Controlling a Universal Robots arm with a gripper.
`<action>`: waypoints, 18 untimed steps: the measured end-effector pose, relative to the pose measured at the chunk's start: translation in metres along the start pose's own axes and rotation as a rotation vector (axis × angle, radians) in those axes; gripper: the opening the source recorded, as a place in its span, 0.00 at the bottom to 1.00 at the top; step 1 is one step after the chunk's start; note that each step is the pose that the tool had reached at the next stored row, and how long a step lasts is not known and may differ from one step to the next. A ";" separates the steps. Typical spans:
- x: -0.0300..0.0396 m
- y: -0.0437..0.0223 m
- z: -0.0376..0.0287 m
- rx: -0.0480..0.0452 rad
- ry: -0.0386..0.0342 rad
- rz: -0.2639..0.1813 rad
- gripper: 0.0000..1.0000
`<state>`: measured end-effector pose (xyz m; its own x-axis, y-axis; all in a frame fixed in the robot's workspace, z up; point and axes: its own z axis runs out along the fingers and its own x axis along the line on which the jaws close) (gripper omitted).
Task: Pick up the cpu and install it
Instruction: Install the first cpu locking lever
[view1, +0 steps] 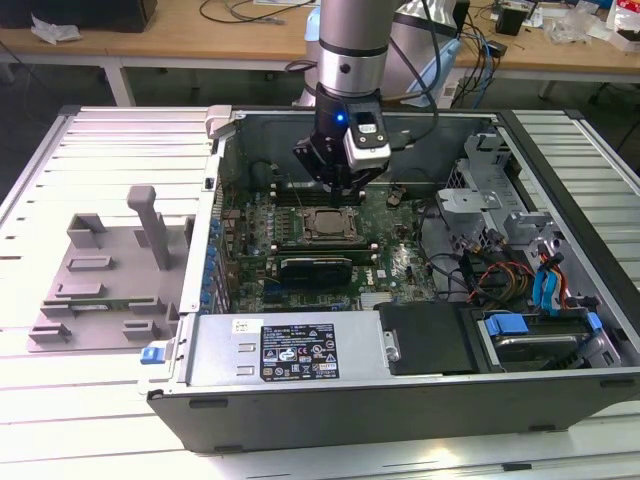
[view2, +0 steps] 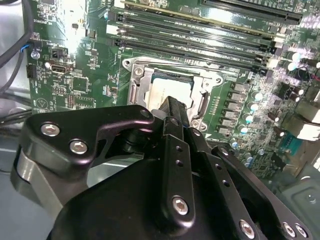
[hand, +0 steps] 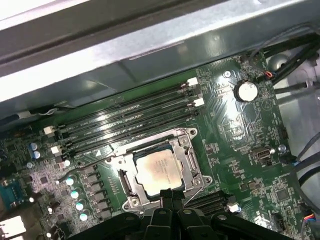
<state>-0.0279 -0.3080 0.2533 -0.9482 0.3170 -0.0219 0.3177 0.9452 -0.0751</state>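
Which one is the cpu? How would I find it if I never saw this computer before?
Look inside the open computer case at the big green board. Just beside the row of long black slots sits a metal frame, and the cpu lies flat in it. It is the one smooth, silvery square there; everything around it is green, black or tiny.

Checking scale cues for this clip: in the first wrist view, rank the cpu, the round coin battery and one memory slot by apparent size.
1. Memory slot, longest by far.
2. cpu.
3. Coin battery, smallest.
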 end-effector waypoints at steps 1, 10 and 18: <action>0.0000 0.0000 0.0000 -0.0002 -0.0006 -0.007 0.11; 0.0000 0.0000 0.0000 -0.0025 -0.0087 -0.115 0.11; 0.0000 0.0000 0.0000 -0.0043 -0.0150 -0.198 0.11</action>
<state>-0.0279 -0.3080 0.2533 -0.9920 0.1240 -0.0220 0.1253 0.9893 -0.0752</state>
